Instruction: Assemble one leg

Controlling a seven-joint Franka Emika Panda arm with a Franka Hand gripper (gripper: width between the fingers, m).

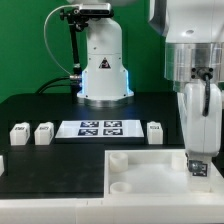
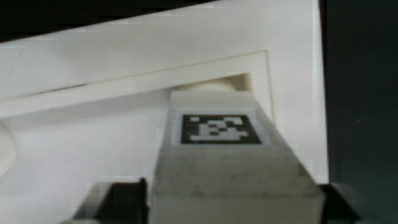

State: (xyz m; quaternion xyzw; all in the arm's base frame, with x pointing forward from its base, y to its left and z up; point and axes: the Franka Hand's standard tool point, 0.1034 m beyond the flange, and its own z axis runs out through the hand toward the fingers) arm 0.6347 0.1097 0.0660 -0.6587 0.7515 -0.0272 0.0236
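Black and matte, the tabletop [image 1: 30,110] carries a flat white marker board [image 1: 97,128] printed with square black tags, set near the robot's white base [image 1: 103,65] with its blue glow. Small white plastic blocks lie in a row beside that board: two on the exterior view's left [image 1: 18,131] [image 1: 43,132] and one on its right [image 1: 155,130]. In front sits a large white square tray-like piece [image 1: 130,170] with round corner sockets. The claw [image 1: 197,158] hangs over the tray's corner on the exterior view's right, pinching the leg [image 2: 222,150], a small white plastic block with a black-and-white fiducial tag on one face (the wrist view shows it best). Dark fingers [image 2: 119,200] press its two sides, and its far end points at the tray's raised corner wall. Whether it touches the tray cannot be told.
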